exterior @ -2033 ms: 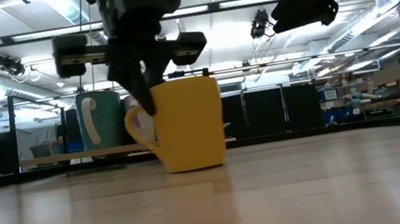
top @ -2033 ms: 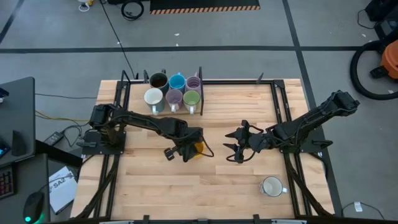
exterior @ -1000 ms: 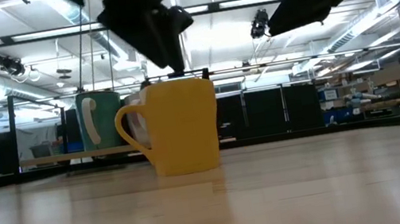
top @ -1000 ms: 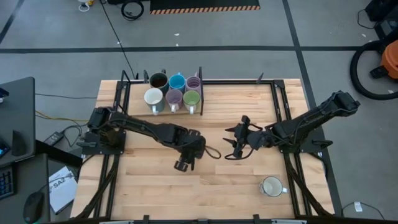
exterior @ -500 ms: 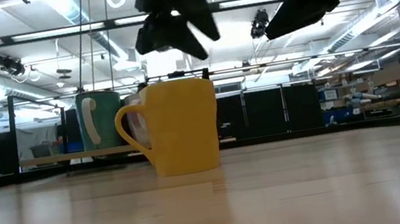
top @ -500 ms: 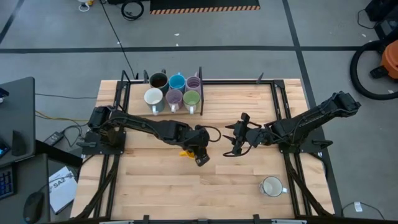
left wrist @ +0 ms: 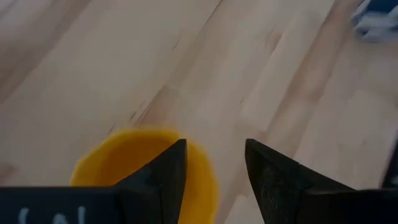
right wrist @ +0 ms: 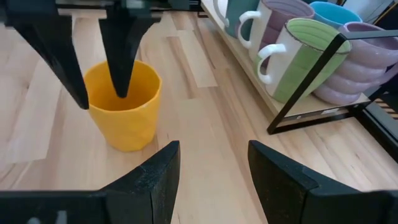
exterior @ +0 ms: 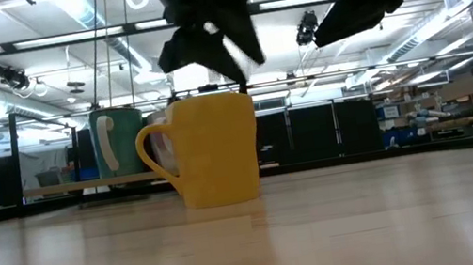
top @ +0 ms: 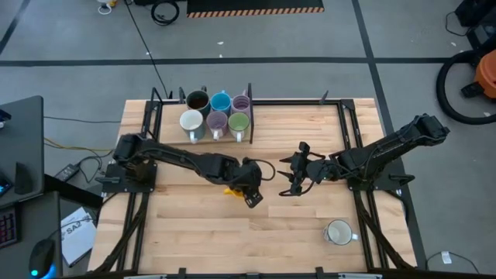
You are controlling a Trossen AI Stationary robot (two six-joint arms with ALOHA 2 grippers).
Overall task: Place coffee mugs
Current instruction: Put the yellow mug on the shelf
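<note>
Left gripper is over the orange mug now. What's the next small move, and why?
Probably lower the left gripper a little and close. Its fingers are open and still above the orange mug's rim, while the mug stands upright on the table, apart from the rack.

Orange mug (top: pixel 231 190) mostly under left arm.

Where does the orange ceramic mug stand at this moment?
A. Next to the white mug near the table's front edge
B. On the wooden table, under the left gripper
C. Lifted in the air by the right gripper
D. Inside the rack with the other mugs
B: the orange ceramic mug rests upright on the wooden table, with the open left gripper above its rim.
</note>
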